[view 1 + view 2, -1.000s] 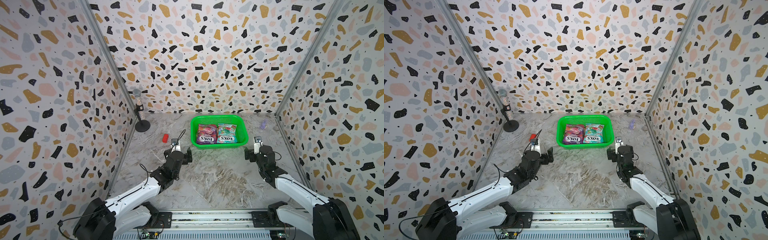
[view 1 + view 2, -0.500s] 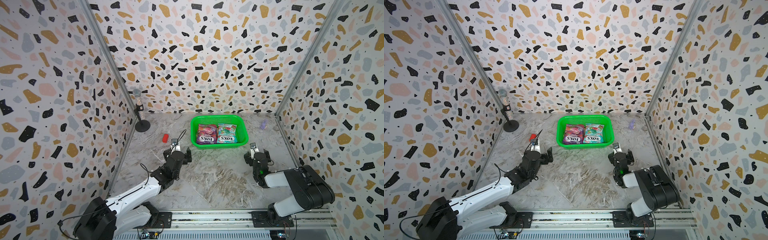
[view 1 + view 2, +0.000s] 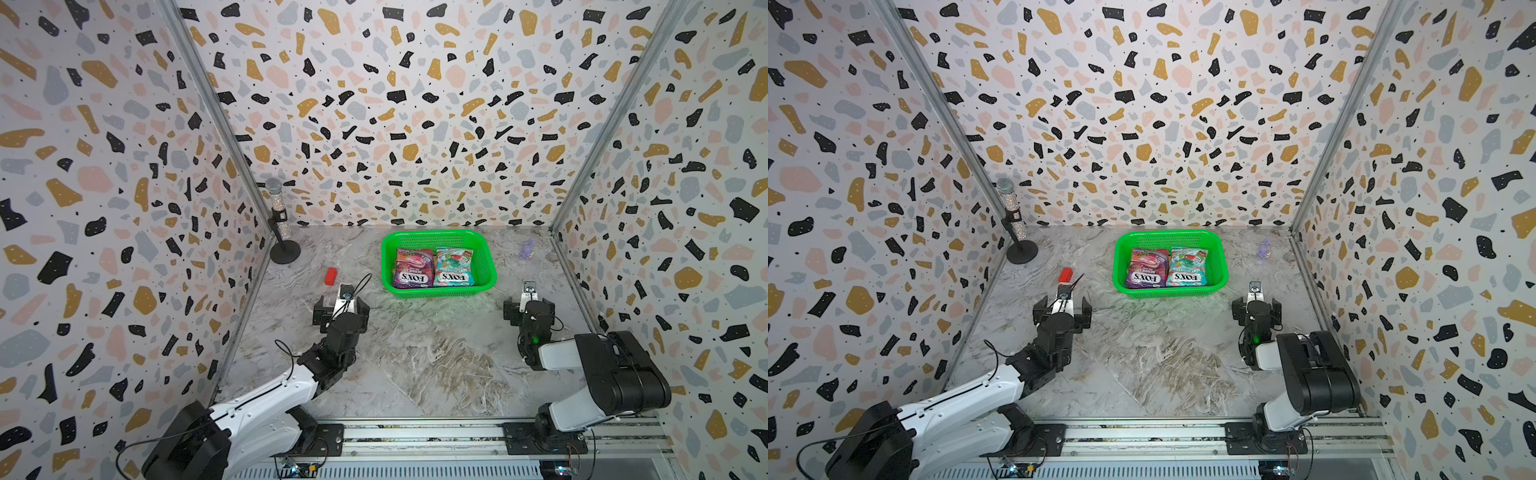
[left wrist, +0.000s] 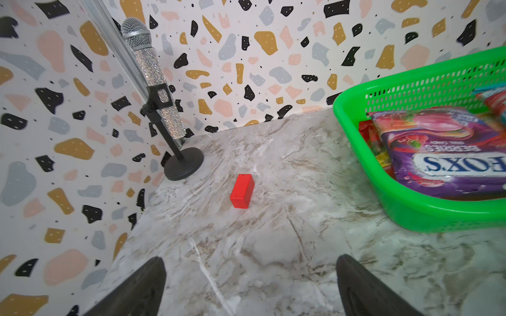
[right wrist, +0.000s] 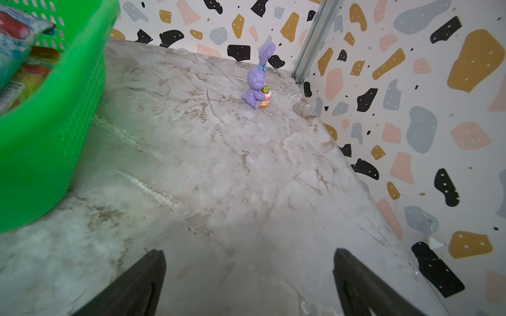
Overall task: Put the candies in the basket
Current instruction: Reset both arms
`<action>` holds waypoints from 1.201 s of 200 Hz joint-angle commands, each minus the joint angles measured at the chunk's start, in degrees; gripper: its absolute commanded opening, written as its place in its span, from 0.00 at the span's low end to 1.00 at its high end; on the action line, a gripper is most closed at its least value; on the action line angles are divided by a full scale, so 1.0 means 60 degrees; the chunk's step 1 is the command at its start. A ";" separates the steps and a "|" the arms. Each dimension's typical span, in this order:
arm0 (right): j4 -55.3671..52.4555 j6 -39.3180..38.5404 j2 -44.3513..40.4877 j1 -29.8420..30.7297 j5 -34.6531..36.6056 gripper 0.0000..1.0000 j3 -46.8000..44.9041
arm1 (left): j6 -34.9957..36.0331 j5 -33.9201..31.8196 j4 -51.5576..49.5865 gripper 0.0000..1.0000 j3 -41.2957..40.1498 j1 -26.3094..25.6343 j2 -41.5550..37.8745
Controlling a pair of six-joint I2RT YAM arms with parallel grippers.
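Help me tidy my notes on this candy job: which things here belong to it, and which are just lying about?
Part of the job:
- green basket
- purple candy bag, in the basket
- teal candy bag, beside it
- red-orange bag, partly hidden beneath

Just lying about:
- red block
- microphone on its stand
- purple rabbit figure

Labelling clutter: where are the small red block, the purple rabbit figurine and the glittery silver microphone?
small red block (image 4: pixel 242 191), left wrist view, middle of its upper face
purple rabbit figurine (image 5: pixel 256 79), right wrist view, its head
glittery silver microphone (image 4: pixel 154 68), left wrist view, its handle
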 commanded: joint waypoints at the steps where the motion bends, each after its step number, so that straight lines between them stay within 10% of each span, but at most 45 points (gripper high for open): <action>1: 0.0211 0.0074 -0.0055 0.0048 -0.0361 1.00 0.0146 | 0.1883 -0.1055 0.1568 1.00 -0.0167 0.0054 0.0362; 117: 0.0258 0.0093 -0.0032 0.0033 -0.0330 1.00 0.0123 | 0.0012 0.3648 0.5458 1.00 -0.1499 0.4243 0.3448; 240: 0.0215 0.0095 -0.0046 0.0034 -0.0329 1.00 0.0123 | -0.0171 0.3814 0.4395 1.00 -0.0843 0.4484 0.3612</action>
